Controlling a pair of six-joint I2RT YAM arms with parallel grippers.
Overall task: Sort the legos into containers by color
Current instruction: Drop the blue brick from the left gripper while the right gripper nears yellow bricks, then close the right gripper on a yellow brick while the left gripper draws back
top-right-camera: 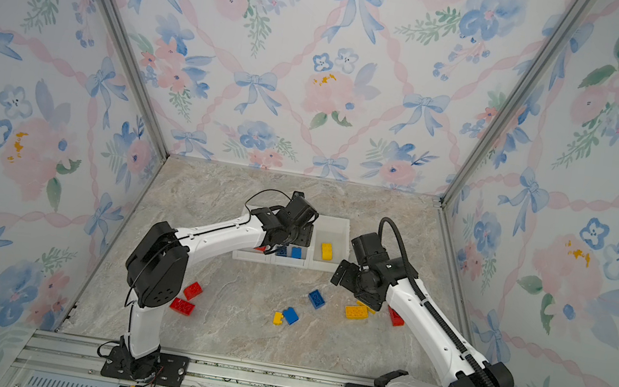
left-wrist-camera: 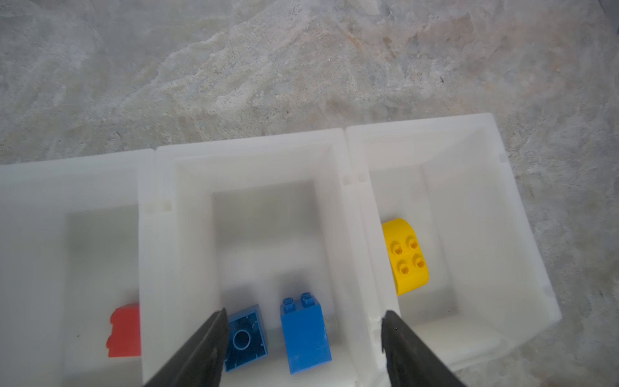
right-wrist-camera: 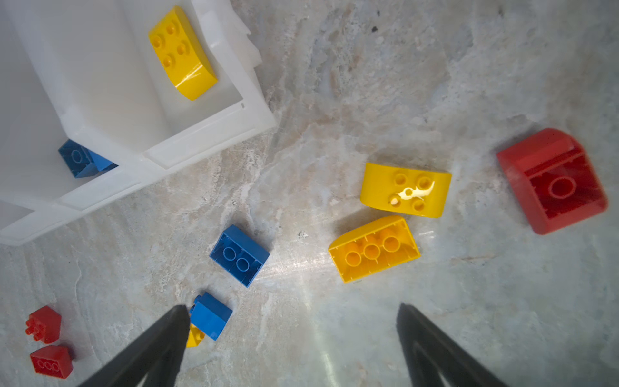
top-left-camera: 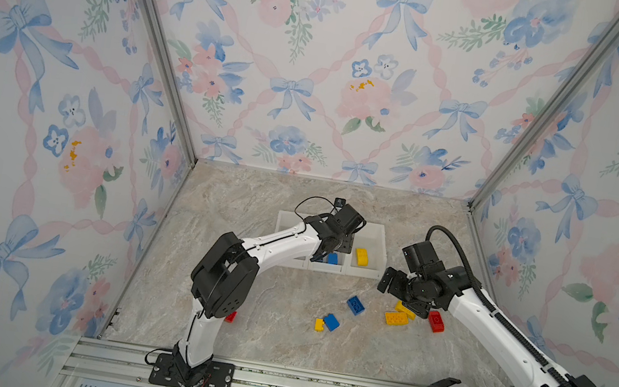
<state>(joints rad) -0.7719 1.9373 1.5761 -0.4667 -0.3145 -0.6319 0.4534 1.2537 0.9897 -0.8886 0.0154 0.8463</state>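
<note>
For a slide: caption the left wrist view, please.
Left gripper, open, above middle bin with two blue bricks; red brick and yellow brick in neighbouring bins.

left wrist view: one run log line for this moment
left gripper: open, over middle bin | contents: two blue bricks | also binned: red brick, yellow brick | right gripper: open, above table

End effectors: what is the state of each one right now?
Left end effector: open, holding nothing.
Right end effector: open, holding nothing.
</note>
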